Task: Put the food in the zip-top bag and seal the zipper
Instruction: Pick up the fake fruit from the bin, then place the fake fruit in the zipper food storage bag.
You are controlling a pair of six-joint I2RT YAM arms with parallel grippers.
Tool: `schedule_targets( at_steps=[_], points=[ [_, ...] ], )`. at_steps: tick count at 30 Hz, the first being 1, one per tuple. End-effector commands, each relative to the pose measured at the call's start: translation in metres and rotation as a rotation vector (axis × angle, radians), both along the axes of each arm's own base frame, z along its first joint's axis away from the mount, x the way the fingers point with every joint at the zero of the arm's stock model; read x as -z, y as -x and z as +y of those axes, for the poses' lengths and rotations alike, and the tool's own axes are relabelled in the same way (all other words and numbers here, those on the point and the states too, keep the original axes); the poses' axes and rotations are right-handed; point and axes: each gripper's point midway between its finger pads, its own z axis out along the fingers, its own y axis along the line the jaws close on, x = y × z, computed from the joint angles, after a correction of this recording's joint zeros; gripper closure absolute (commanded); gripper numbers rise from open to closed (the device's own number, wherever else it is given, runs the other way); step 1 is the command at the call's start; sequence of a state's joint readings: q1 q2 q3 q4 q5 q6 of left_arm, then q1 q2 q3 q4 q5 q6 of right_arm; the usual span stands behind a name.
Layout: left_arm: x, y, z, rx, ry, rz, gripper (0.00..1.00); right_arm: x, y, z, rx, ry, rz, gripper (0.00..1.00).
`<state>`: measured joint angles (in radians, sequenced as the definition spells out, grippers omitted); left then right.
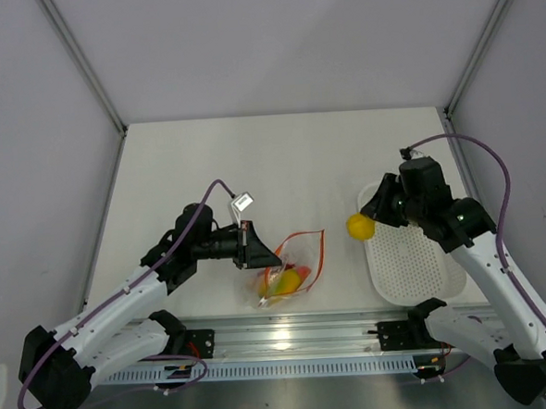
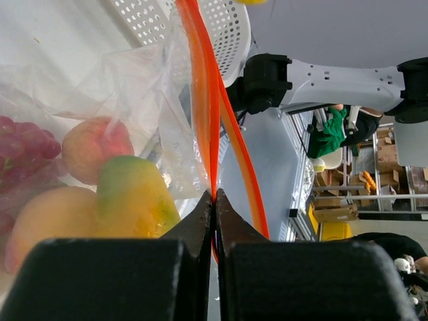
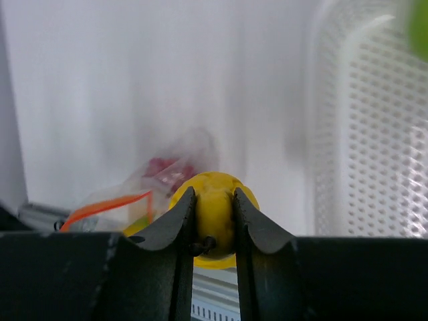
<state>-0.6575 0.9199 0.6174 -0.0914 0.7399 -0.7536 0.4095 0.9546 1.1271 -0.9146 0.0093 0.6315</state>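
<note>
The clear zip-top bag [image 1: 291, 268] lies at the table's near middle with its orange-red zipper [image 1: 319, 253] gaping open. Inside it are a yellow-green fruit [image 2: 134, 197], an orange-pink round one [image 2: 93, 147] and red grapes [image 2: 23, 144]. My left gripper [image 1: 269, 257] is shut on the far-left zipper strip [image 2: 204, 100] at the bag's mouth. My right gripper [image 1: 367, 225] is shut on a yellow round fruit [image 1: 360, 226], held above the table between the bag and the tray; it also shows in the right wrist view [image 3: 214, 210]. The bag [image 3: 134, 197] shows beyond it.
A white perforated tray [image 1: 411, 261] lies at the near right, under my right arm. A green blur [image 3: 418, 27] sits at the top right of the right wrist view, over the tray [image 3: 374, 134]. The metal rail [image 1: 290, 338] runs along the near edge.
</note>
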Motion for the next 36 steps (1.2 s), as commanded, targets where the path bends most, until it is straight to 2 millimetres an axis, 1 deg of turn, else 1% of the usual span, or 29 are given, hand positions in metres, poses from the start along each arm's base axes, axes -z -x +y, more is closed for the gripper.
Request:
schedule_targets(
  at_steps=[1,3,4,6,7,9,10,11,14,15,17,18,20,21,22,23,24,25,28,29,31,32,33,34,35,36],
  points=[
    [-0.027,-0.004,-0.002,0.007,0.05,-0.033,0.99,-0.049,0.011,0.053,-0.286,-0.095,-0.181,1.0],
    [-0.027,-0.003,-0.001,0.002,0.041,-0.029,0.99,-0.064,0.017,0.07,-0.352,-0.115,-0.245,1.0],
    [-0.027,-0.004,-0.001,-0.001,0.039,-0.029,0.99,-0.07,0.028,0.085,-0.423,-0.126,-0.267,1.0],
    [-0.029,-0.004,0.001,-0.006,0.033,-0.028,0.99,-0.08,0.036,0.103,-0.501,-0.132,-0.321,1.0],
    [-0.028,-0.003,0.001,-0.007,0.031,-0.026,0.99,-0.083,0.049,0.117,-0.569,-0.137,-0.337,1.0],
    [-0.028,-0.004,0.002,-0.018,0.023,-0.018,1.0,-0.089,0.055,0.13,-0.614,-0.118,-0.387,1.0],
    [-0.028,-0.004,0.002,-0.021,0.022,-0.017,0.99,-0.091,0.067,0.139,-0.661,-0.122,-0.399,1.0],
    [-0.028,-0.005,0.003,-0.026,0.022,-0.018,0.99,-0.095,0.07,0.144,-0.677,-0.124,-0.424,1.0],
    [-0.027,-0.005,0.004,-0.039,0.016,-0.005,0.99,-0.097,0.076,0.151,-0.706,-0.14,-0.453,1.0],
    [-0.027,-0.005,0.004,-0.044,0.015,0.002,0.99,-0.091,0.076,0.152,-0.708,-0.133,-0.448,1.0],
    [-0.027,-0.005,0.004,-0.049,0.013,0.011,0.99,-0.084,0.075,0.153,-0.714,-0.125,-0.446,1.0],
    [-0.03,-0.005,0.004,-0.05,0.016,0.015,0.99,-0.075,0.075,0.153,-0.719,-0.111,-0.436,1.0],
    [-0.032,-0.006,0.003,-0.052,0.015,0.023,0.99,-0.071,0.073,0.155,-0.722,-0.113,-0.454,1.0],
    [-0.032,-0.006,0.003,-0.053,0.017,0.032,0.99,-0.058,0.073,0.155,-0.728,-0.097,-0.442,1.0],
    [-0.037,-0.006,0.002,-0.056,0.023,0.03,0.99,-0.054,0.072,0.156,-0.733,-0.09,-0.449,1.0],
    [-0.037,-0.006,0.002,-0.056,0.023,0.036,0.99,-0.052,0.064,0.155,-0.698,-0.071,-0.469,1.0],
    [-0.04,-0.007,0.002,-0.062,0.027,0.042,1.0,-0.048,0.062,0.155,-0.694,-0.061,-0.468,1.0],
    [-0.042,-0.007,0.002,-0.064,0.028,0.044,0.99,-0.04,0.059,0.156,-0.697,-0.039,-0.46,1.0],
    [-0.046,-0.009,0.003,-0.085,0.02,0.048,0.99,-0.029,0.051,0.155,-0.674,0.002,-0.455,1.0],
    [-0.049,-0.009,0.004,-0.093,0.021,0.044,0.99,-0.027,0.048,0.156,-0.67,0.015,-0.463,0.98],
    [-0.05,-0.01,0.005,-0.108,0.017,0.056,0.99,-0.024,0.043,0.153,-0.65,0.036,-0.477,0.97],
    [-0.048,-0.01,0.005,-0.111,0.015,0.062,0.99,-0.024,0.041,0.155,-0.65,0.035,-0.49,0.96],
    [-0.052,-0.01,0.004,-0.114,0.02,0.069,0.99,-0.023,0.04,0.156,-0.648,0.036,-0.493,0.94],
    [-0.052,-0.011,0.004,-0.115,0.019,0.073,1.0,-0.024,0.04,0.158,-0.655,0.031,-0.499,0.89],
    [-0.052,-0.012,0.004,-0.123,0.015,0.08,0.99,-0.023,0.038,0.163,-0.667,0.035,-0.503,0.81],
    [-0.052,-0.013,0.005,-0.131,0.009,0.085,0.99,-0.021,0.038,0.165,-0.676,0.037,-0.5,0.76]
  ],
)
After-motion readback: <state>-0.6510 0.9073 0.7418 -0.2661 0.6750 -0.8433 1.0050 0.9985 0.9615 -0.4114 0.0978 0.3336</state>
